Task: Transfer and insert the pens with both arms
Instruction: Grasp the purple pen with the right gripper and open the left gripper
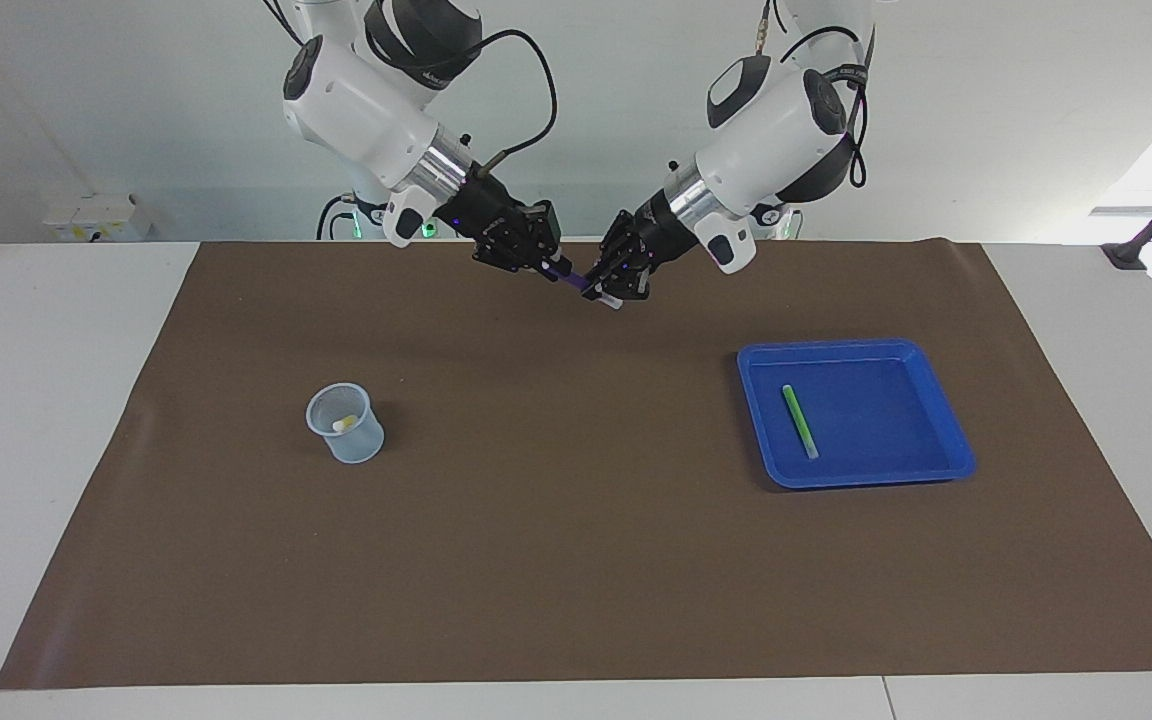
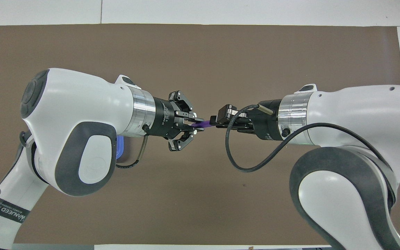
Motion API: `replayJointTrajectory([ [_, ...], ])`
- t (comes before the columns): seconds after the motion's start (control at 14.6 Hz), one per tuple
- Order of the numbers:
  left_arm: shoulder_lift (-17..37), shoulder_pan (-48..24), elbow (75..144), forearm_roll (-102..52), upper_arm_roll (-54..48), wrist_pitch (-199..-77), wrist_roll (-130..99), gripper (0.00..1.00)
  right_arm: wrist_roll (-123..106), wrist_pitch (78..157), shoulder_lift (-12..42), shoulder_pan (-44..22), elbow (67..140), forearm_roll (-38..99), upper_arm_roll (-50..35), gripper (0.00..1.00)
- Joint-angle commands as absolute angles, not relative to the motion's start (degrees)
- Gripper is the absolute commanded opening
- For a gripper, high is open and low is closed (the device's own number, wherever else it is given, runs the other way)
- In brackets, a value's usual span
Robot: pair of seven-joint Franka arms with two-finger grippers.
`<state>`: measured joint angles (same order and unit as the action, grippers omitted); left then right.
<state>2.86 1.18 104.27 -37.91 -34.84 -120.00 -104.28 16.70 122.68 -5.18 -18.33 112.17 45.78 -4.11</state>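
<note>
Both grippers are meeting in the air over the brown mat (image 1: 576,520), above its middle. The left gripper (image 1: 608,288) is reaching in from the left arm's end, its fingers closed on one end of the purple pen (image 1: 573,280). The right gripper (image 1: 548,266) is coming in from the right arm's end, pinching the pen's other end, so the pen is bridging the two, held off the mat.

About as far from the robots as that handover, toward the left arm's end of the mat, the blue tray (image 1: 946,420) is sitting flat. The green pen (image 1: 800,421) is lying inside it, toward the tray's inner wall. At about the same depth, toward the right arm's end of the mat, a clear cup (image 1: 346,424) is standing upright with the yellow pen (image 1: 345,424) resting inside it.
</note>
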Motion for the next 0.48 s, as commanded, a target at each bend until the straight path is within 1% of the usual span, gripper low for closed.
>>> replayJointTrajectory([
  [0.0,0.4,0.8,105.9,-39.1,-34.5,-120.5,-103.8,1.0,16.4,122.5,-5.9,-17.6,113.0,44.9,-4.4,0.0],
  [0.14,0.3,1.2,105.8,-39.0,-34.5,-120.1,-103.7,1.0,16.2,122.3,-5.9,-17.6,112.9,44.5,-4.3,0.0],
  [0.21,0.3,1.5,105.9,-38.9,-34.4,-120.1,-103.1,1.0,15.2,122.1,-5.8,-17.3,112.9,41.9,-4.1,0.0],
  [0.27,0.3,1.8,105.8,-38.8,-34.3,-119.8,-101.7,1.0,12.2,120.8,-5.8,-15.8,112.9,39.0,-4.0,0.0],
  [0.41,-0.1,3.4,106.4,-38.7,-34.3,-119.4,-97.8,1.0,5.1,114.8,-6.0,-12.0,111.6,36.8,-3.7,0.0],
])
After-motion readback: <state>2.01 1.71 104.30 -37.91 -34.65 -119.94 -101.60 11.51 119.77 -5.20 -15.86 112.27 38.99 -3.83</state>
